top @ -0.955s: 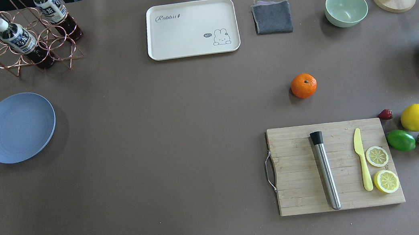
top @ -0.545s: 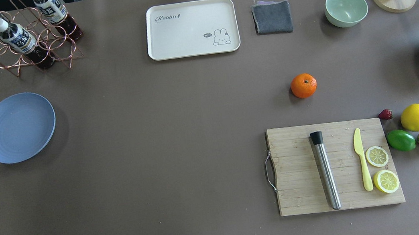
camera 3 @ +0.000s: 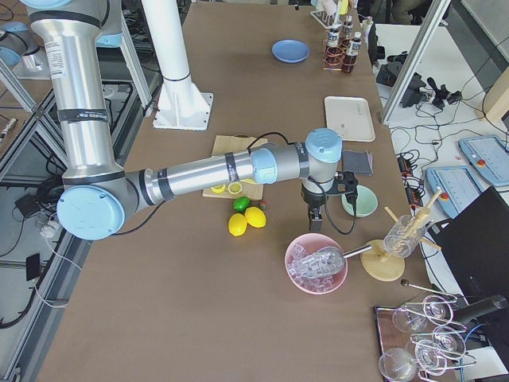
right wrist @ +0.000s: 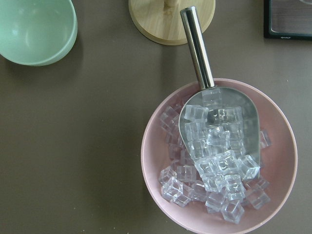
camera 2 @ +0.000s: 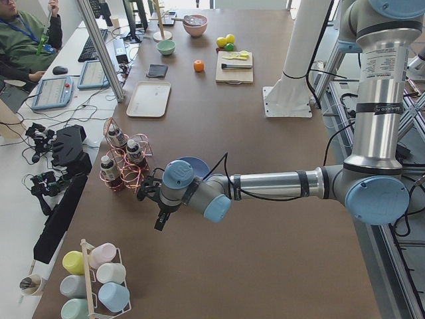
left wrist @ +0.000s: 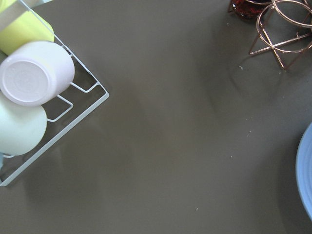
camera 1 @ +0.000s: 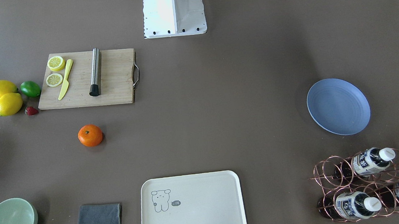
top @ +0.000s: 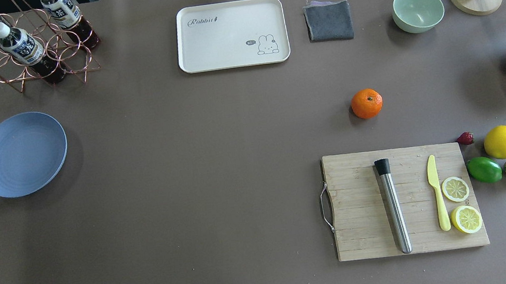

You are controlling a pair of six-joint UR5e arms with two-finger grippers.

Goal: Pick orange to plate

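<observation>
- Front-facing view: you'll find the orange alone on the surface, near the cutting board. The plate is well apart at the opposite end, and neither hand shows.
- Overhead view: the orange lies in the robot's right half and the plate far to its left. The fruit is round, so it has no long axis to line up with, and its stem dimple faces up.
- Exterior left view: the left hand hangs just beside the plate, and the orange is far down the surface. You cannot tell whether this hand is released or clenched.
- Exterior right view: the right hand points down between the pink ice bowl and the mint bowl. Its state cannot be told, and the orange is hidden.
- Left wrist view: only the plate's rim shows; no fingers.
- Right wrist view: you see the two bowls but no orange and no fingers. I judge the right arm nearer, with the orange lying toward the surface's middle from it.
</observation>
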